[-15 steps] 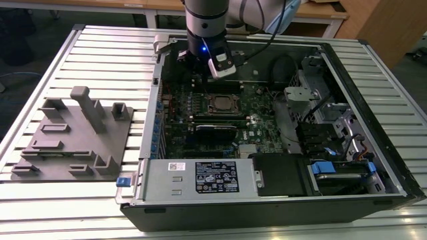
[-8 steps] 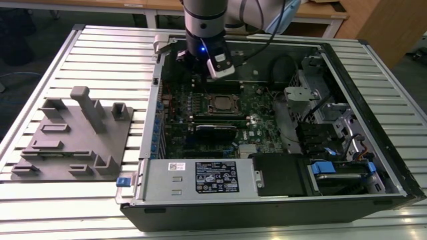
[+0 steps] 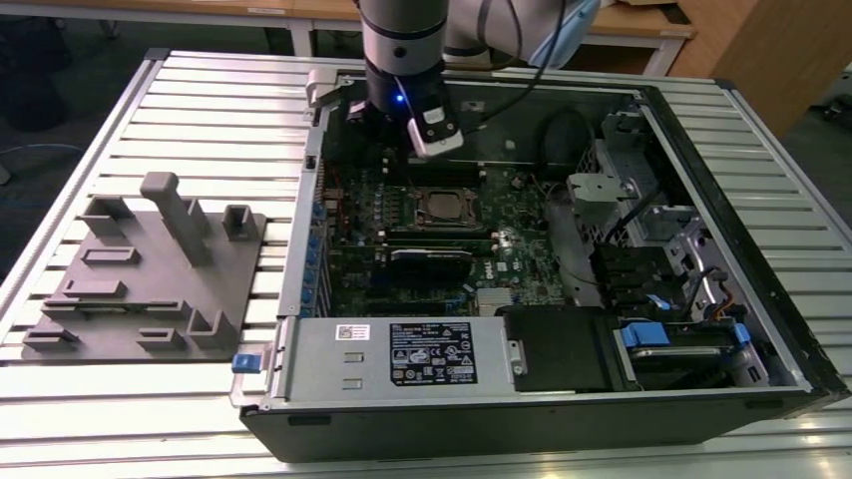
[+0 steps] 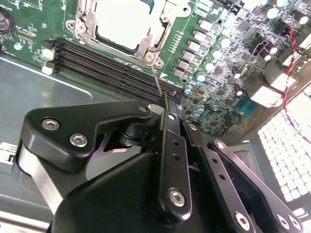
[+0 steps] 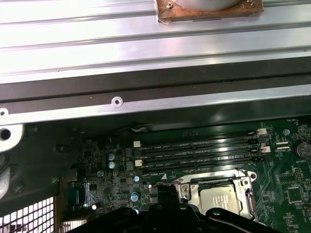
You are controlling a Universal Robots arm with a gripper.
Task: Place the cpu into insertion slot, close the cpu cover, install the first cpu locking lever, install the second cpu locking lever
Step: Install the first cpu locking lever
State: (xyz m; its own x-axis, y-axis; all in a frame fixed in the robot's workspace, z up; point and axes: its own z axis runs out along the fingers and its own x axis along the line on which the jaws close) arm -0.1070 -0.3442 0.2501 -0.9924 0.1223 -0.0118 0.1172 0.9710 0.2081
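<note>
Gripper (image 4: 165, 108) is pinched narrow on the free end of the thin wire locking lever (image 4: 158, 83), tips closed round it, just above the memory slots (image 4: 104, 68). Cpu (image 4: 124, 22) sits in the insertion slot (image 3: 418, 208). The cpu cover (image 4: 90, 22) looks down over it, w/ chip top showing thru the opening. Lever's far end runs to the socket corner; can't tell if any part is hooked.

Risks, imo:
- Your hold on the wire is tiny. Pull off its arc and it likely slips out & springs back.
- Go too low and the tips could scrape the mem slots or knock the caps (image 4: 201, 76) beside them.
- If the cover isn't fully flat (can't confirm here), forcing the lever could load the cpu unevenly.
- The wire is thin, so a sideways tug could bend it.
</note>
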